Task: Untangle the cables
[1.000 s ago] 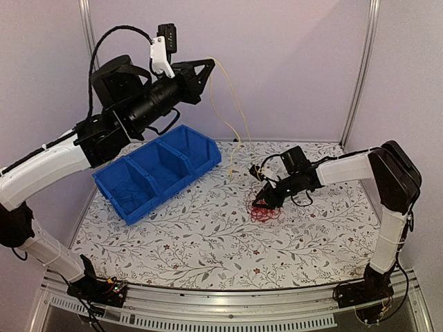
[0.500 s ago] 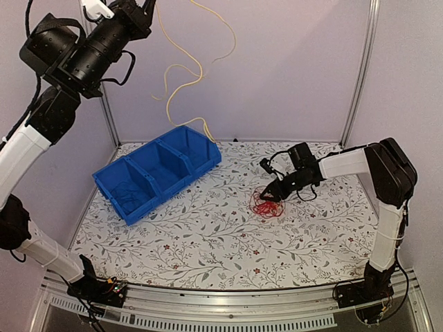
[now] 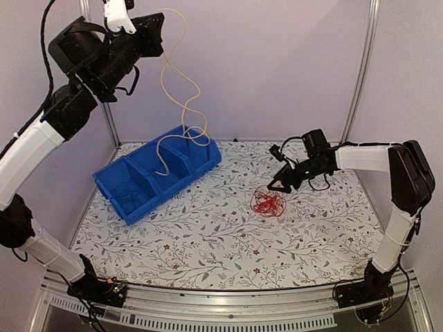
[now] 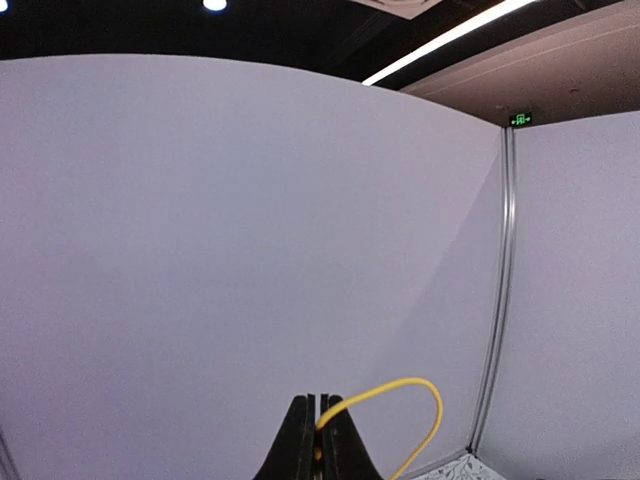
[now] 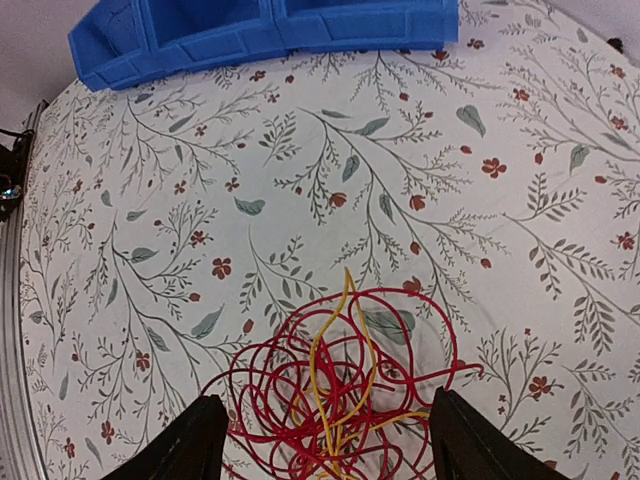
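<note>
**Above the blue bin (image 3: 176, 185): holding one yellow cable (image 4: 400, 382) clear of the knot**

High at the back left, clamping that yellow cable tight in the left pincer (image 4: 318, 404), letting it dangle in loose curls with its tail over the bin. Over on the bench (image 3: 208, 242), hovering the right pincer (image 5: 328, 440) just above the red cable bundle (image 5: 300, 400), spreading it wide, gripping nothing. Spotting a thin yellow strand (image 5: 335, 370) threaded through that red clump. Judging this as mid-separation: probably needing to lower the hanging cable into a compartment, then pinching a single red loop at the edge and drawing it out slowly to avoid cinching the knot.
</note>
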Controlling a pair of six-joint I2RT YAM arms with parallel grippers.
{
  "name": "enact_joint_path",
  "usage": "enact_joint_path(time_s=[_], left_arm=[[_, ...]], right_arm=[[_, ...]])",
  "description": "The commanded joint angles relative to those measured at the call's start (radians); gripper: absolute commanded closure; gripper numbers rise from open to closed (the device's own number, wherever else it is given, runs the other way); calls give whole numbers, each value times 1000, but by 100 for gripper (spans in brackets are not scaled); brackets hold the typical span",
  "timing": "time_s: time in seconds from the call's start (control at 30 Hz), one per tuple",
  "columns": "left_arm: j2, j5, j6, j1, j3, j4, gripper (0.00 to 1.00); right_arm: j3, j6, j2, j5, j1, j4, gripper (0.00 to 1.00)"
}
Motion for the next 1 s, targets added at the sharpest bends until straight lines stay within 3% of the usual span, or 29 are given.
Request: enact_joint_path(time_s=[0.0, 0.4, 0.77, 0.97], left_arm=[[-61, -17, -84, 57, -153, -4, 100], [-91, 165, -288, 314, -340, -25, 100], [-11, 322, -364, 533, -465, -34, 100], [30, 353, -380, 593, -513, -10, 100]], right_arm=[[30, -89, -188, -122, -51, -75, 25], [-67, -185, -430, -43, -126, -155, 20], [-207, -171, -459, -28, -156, -76, 20], [-228, -177, -453, -22, -157, -60, 20]])
